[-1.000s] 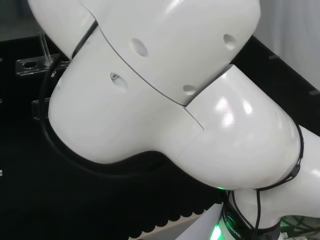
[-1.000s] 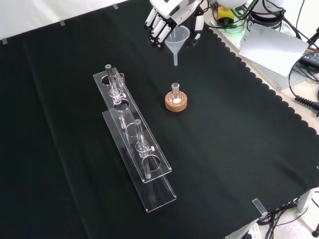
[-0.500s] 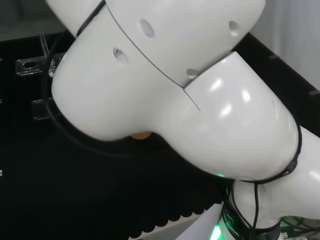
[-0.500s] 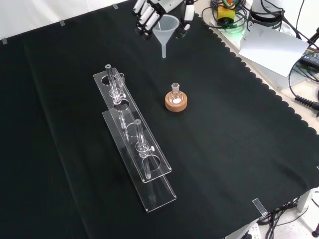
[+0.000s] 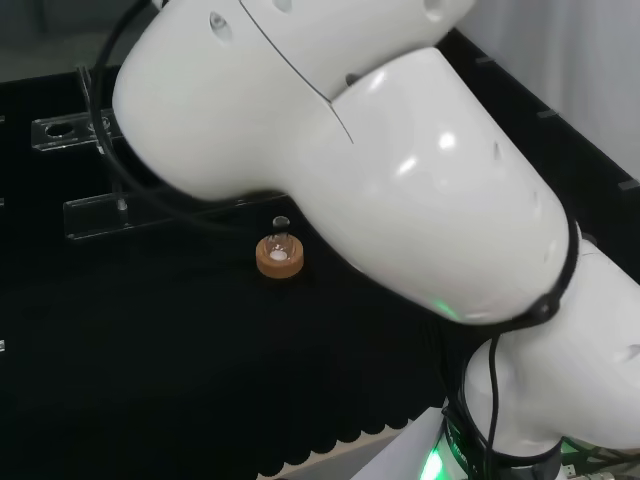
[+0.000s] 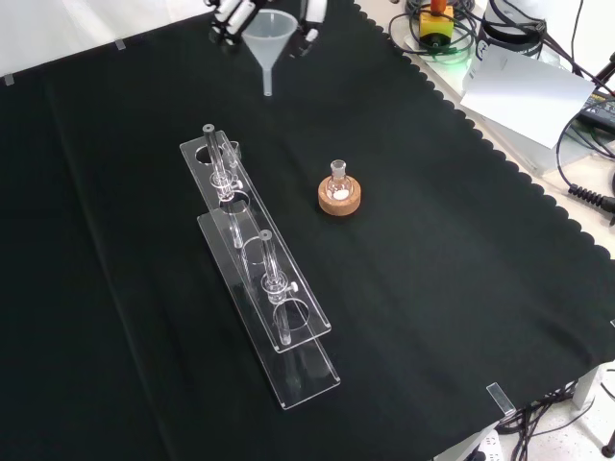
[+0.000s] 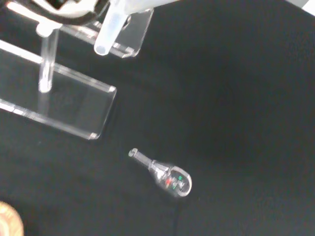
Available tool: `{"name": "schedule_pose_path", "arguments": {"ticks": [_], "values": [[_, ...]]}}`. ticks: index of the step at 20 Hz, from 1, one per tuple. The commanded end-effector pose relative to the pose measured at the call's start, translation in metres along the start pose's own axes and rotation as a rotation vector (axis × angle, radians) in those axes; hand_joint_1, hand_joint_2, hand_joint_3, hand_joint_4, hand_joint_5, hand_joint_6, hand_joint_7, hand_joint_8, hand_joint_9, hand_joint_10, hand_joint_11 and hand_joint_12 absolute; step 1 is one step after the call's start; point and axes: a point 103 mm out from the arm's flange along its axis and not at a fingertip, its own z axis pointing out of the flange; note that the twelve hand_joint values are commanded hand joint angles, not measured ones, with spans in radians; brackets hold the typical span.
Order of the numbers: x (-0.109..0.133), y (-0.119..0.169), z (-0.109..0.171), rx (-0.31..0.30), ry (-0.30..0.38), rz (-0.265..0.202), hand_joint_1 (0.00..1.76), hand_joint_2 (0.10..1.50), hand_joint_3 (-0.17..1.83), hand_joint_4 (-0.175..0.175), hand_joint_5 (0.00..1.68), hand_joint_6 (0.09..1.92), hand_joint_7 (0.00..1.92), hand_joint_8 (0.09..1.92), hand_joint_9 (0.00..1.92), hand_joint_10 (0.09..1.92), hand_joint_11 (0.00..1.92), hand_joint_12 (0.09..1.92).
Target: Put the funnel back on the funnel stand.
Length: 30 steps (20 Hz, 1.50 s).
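Black cloth point(image 6: 452, 288), scalloped edge.

Hand point(image 6: 229, 13) at front view's top edge, fingers curled in a pinch

A laboratory bench: black cloth point(image 6: 432, 288) carries a clear acrylic funnel stand point(image 6: 255, 264); just right of it, front view, a small glass flask point(image 6: 338, 176) sits in a cork ring point(image 6: 340, 200). Cables point(image 6: 577, 187) lie beyond the cloth's edge.

A clear funnel point(image 6: 268, 38) hangs upright, spout down, above and beyond the long clear acrylic funnel stand's point(image 6: 258, 265) far end.
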Motion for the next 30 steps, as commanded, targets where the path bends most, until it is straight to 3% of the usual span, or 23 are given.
{"name": "schedule_pose_path", "arguments": {"ticks": [1, 13, 30], "values": [[-0.005, 0.056, -0.014, -0.041, 0.013, -0.057, 0.86, 0.72, 0.63, -0.02, 0.72, 0.73, 0.43, 0.65, 0.88, 0.44, 0.58, 1.29], [0.015, 0.099, 0.0, -0.001, 0.008, -0.106, 0.86, 0.72, 0.63, -0.021, 0.72, 0.74, 0.43, 0.65, 0.88, 0.45, 0.58, 1.28], [0.017, 0.119, 0.028, 0.0, 0.01, -0.112, 0.87, 0.72, 0.63, -0.021, 0.72, 0.74, 0.43, 0.65, 0.88, 0.45, 0.58, 1.28]]}}
